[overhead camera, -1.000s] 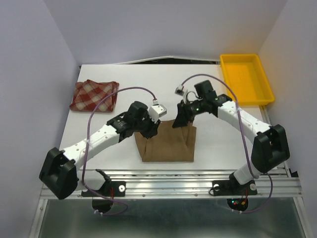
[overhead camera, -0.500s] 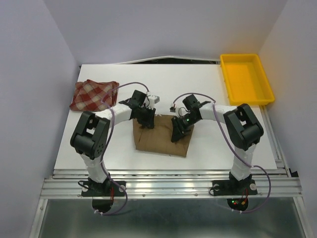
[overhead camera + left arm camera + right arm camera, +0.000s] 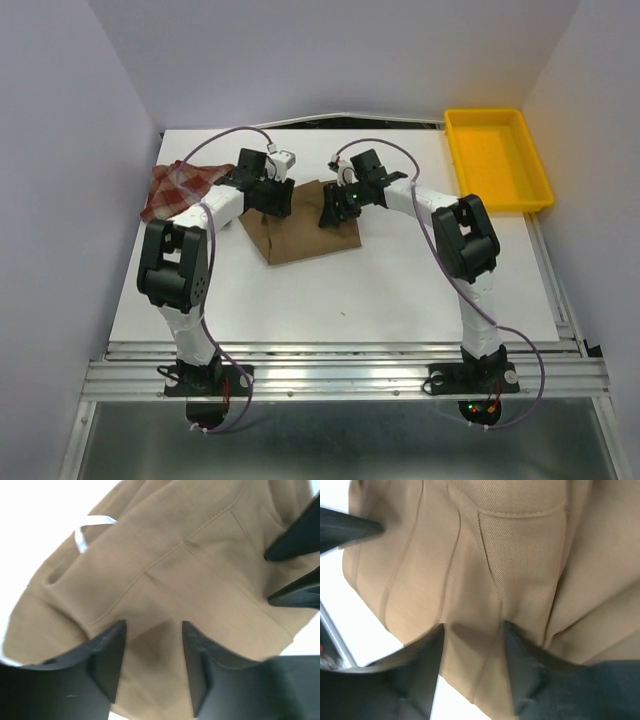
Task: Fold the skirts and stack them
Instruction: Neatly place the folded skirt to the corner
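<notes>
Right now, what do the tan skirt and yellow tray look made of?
Tan skirt: woven cotton-like twill, matte; diagonal weave and stitched seams show in the wrist views. Yellow tray: probably moulded plastic, smooth, slightly glossy, uniform colour.

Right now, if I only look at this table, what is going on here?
Two robot arms are working on the tan-brown skirt, which lies near the middle of the table and looks folded. The left gripper and the right gripper both reach over its far edge, jaws apart, with the fabric right under them. The plaid skirt lies apart at the far left, so nothing is stacked yet. The yellow tray stands at the far right.
</notes>
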Robot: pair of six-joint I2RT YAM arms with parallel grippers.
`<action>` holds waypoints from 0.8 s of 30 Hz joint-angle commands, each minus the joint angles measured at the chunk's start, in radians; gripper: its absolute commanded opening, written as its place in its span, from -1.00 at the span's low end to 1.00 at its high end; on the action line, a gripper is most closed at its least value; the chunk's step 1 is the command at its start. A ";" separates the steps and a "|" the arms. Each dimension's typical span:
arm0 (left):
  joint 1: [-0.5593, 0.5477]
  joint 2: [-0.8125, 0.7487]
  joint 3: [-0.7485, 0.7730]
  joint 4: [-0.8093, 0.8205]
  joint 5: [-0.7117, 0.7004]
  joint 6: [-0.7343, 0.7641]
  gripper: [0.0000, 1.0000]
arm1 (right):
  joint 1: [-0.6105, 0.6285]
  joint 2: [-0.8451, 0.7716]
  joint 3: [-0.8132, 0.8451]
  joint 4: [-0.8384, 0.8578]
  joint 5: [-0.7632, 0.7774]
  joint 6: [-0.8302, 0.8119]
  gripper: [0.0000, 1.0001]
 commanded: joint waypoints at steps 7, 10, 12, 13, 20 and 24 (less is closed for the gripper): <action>0.206 -0.440 -0.243 0.119 0.217 -0.232 0.75 | -0.007 -0.356 -0.287 0.323 0.234 0.372 0.80; 0.206 -0.489 -0.338 0.110 0.288 -0.294 0.75 | -0.016 -0.395 -0.334 0.275 0.283 0.341 0.84; 0.206 -0.484 -0.395 0.077 0.271 -0.311 0.75 | -0.040 -0.416 -0.382 0.263 0.338 0.329 0.92; 0.206 -0.463 -0.410 0.028 0.259 -0.303 0.79 | -0.053 -0.419 -0.399 0.255 0.349 0.361 0.99; 0.244 -0.368 -0.470 0.040 0.268 -0.400 0.96 | -0.153 -0.407 -0.584 0.333 0.283 0.502 1.00; 0.241 -0.366 -0.556 0.112 0.336 -0.466 0.97 | -0.153 -0.401 -0.715 0.500 0.179 0.560 1.00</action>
